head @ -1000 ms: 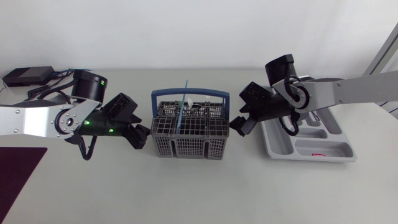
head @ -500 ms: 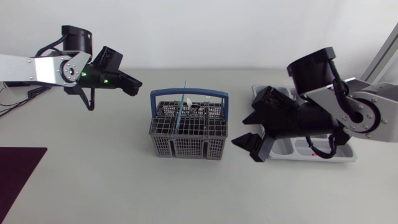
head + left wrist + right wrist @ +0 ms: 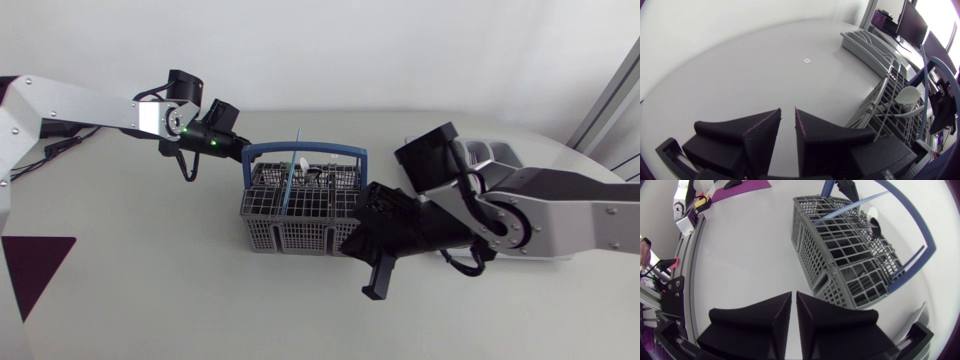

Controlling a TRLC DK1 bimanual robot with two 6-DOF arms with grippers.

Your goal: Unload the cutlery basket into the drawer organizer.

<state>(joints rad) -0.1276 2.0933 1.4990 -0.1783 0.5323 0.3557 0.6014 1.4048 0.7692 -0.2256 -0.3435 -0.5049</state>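
Left gripper (image 3: pixel 787 114) sits at the handle end of the cutlery basket (image 3: pixel 300 215), fingers nearly pressed together, holding nothing. Right gripper (image 3: pixel 793 297) is beside the basket's opposite end, likewise closed and empty.

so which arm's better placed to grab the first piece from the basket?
Left, probably: the left gripper hangs at the basket back rim; the right gripper sits low outside its front corner.

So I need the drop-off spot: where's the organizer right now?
In the head view the organizer lies on the right side, just right of the basket. It is mostly hidden under the right arm.
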